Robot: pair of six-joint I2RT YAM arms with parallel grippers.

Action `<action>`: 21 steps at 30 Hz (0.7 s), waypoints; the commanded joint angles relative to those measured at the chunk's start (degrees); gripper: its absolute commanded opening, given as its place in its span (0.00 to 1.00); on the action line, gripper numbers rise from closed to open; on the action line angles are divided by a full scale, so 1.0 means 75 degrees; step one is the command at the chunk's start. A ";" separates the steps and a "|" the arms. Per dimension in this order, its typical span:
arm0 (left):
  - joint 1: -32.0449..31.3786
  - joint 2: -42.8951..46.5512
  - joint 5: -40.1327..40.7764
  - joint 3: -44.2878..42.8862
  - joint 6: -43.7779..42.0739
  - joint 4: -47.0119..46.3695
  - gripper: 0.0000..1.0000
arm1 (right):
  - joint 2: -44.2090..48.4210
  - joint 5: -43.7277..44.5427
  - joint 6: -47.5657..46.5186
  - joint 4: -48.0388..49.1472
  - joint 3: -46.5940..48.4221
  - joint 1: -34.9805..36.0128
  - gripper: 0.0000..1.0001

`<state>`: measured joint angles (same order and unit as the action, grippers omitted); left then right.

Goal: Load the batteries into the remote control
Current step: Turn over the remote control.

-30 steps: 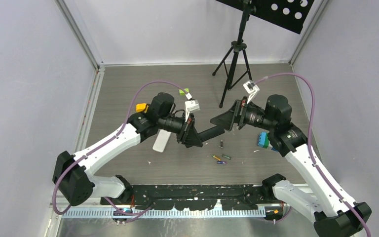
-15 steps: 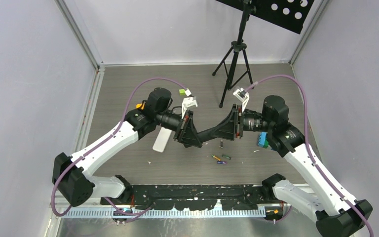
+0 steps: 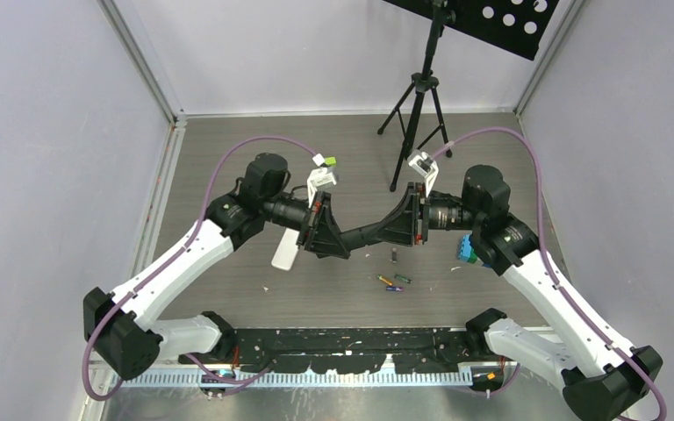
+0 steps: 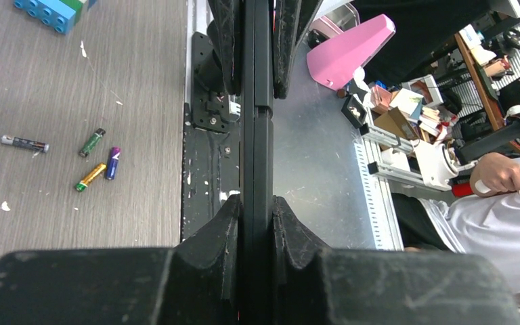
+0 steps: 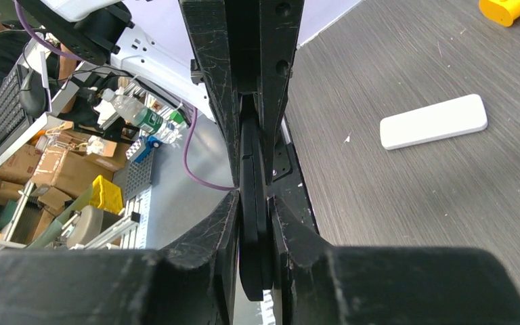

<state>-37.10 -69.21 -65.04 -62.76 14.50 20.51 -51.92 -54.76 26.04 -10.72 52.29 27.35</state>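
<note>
A black remote control point(image 3: 370, 233) hangs above the table, stretched between my two grippers. The left gripper point(image 3: 345, 242) is shut on its left end, and the left wrist view shows the remote point(image 4: 257, 135) edge-on, pinched in that gripper point(image 4: 256, 203). The right gripper point(image 3: 396, 227) is shut on the other end, with the remote point(image 5: 252, 176) squeezed in the gripper point(image 5: 252, 200). The batteries lie loose on the table below: a dark grey one point(image 3: 394, 255), a yellowish one point(image 3: 386, 281), a green one point(image 3: 402, 278) and a blue-purple one point(image 3: 394, 288). The left wrist view also shows these batteries point(image 4: 91, 159).
A white flat bar point(image 3: 286, 250) lies on the table under the left arm and shows as the same white bar point(image 5: 433, 122) in the right wrist view. A blue block point(image 3: 466, 249) sits by the right arm. A black tripod point(image 3: 417, 110) stands at the back. A yellow object point(image 5: 508, 8) lies farther off.
The right gripper has moved left onto the remote's free end and closed on it. The left arm has drawn back slightly to the left, still gripping the remote.
</note>
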 commanded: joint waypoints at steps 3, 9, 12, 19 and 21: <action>0.0389 0.0978 -0.0794 0.0005 -0.0459 0.0271 0.00 | -0.0122 0.0405 -0.0131 -0.0446 0.0176 -0.0160 0.04; 0.0556 0.1162 -0.0662 0.0172 -0.0504 0.0310 0.00 | -0.0175 0.0235 0.0265 0.0202 0.0077 -0.0225 0.10; 0.0580 0.1053 -0.0586 0.0148 -0.0487 0.0336 0.00 | -0.0273 0.0197 0.0564 0.0563 0.0023 -0.0227 0.25; 0.0625 0.0502 -0.0080 0.0065 0.0033 0.0028 0.00 | -0.0768 0.0476 0.1367 0.1359 -0.0254 -0.0225 0.52; 0.0671 0.0317 -0.0002 0.0049 0.0201 -0.0068 0.00 | -0.0878 0.0713 0.1397 0.1324 -0.0316 -0.0225 0.54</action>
<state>-32.42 -65.52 -63.64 -61.19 13.10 22.59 -56.73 -53.71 34.00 -3.38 51.05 26.00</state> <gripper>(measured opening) 0.167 0.523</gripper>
